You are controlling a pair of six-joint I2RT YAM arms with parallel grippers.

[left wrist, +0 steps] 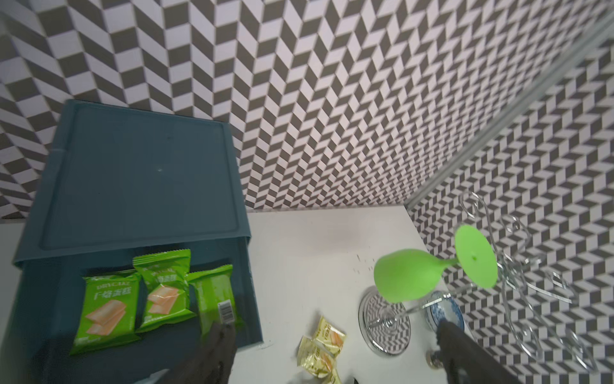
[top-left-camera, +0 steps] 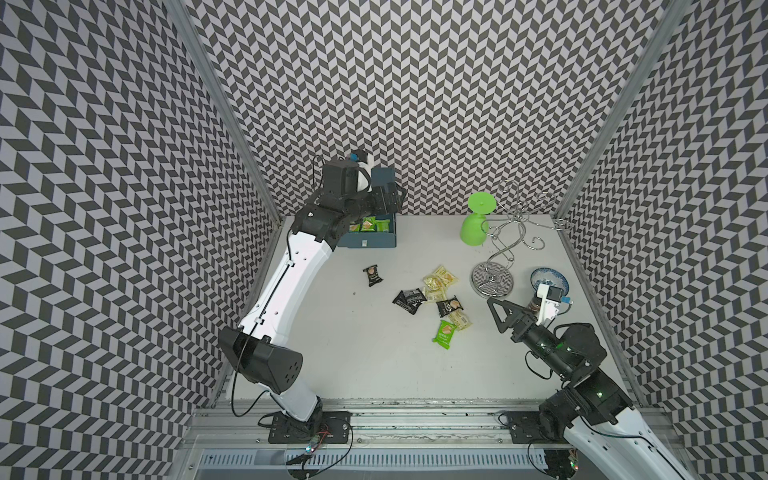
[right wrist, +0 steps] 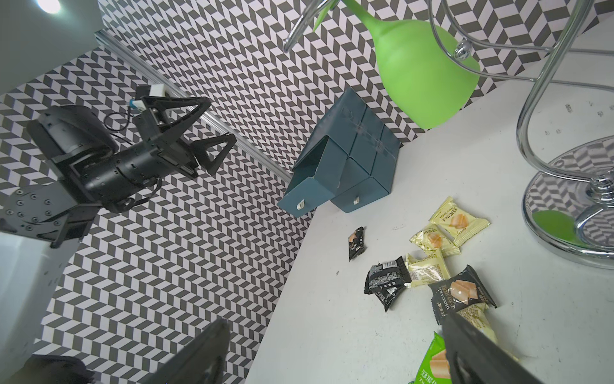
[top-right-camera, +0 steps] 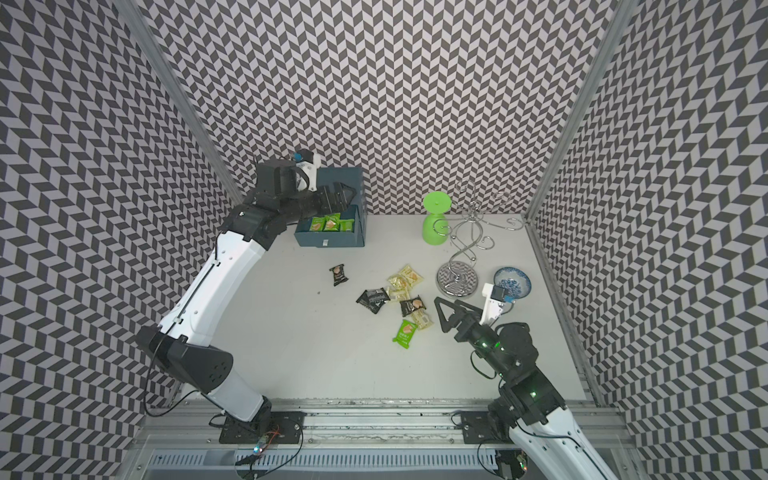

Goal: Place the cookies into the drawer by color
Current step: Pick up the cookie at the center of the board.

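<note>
The dark teal drawer (top-left-camera: 368, 240) (top-right-camera: 328, 240) stands at the back left of the table. Its top tray is pulled out and holds three green cookies (top-left-camera: 368, 225) (left wrist: 159, 292). My left gripper (top-left-camera: 388, 199) (top-right-camera: 343, 195) (left wrist: 335, 352) hovers over that tray, open and holding nothing. On the table lie the other cookies: a lone black one (top-left-camera: 372, 275), three more black (top-left-camera: 409, 300) (top-left-camera: 449, 306), several pale yellow (top-left-camera: 440, 277) and one green (top-left-camera: 444, 333) (right wrist: 432, 362). My right gripper (top-left-camera: 498, 311) (top-right-camera: 444, 311) (right wrist: 332, 349) is open just right of this pile.
An upturned green goblet (top-left-camera: 478, 224) stands at the back, beside a chrome wire rack (top-left-camera: 494, 278) on a round base. A blue-and-white bowl (top-left-camera: 548, 280) sits at the right edge. Patterned walls close in the table on three sides.
</note>
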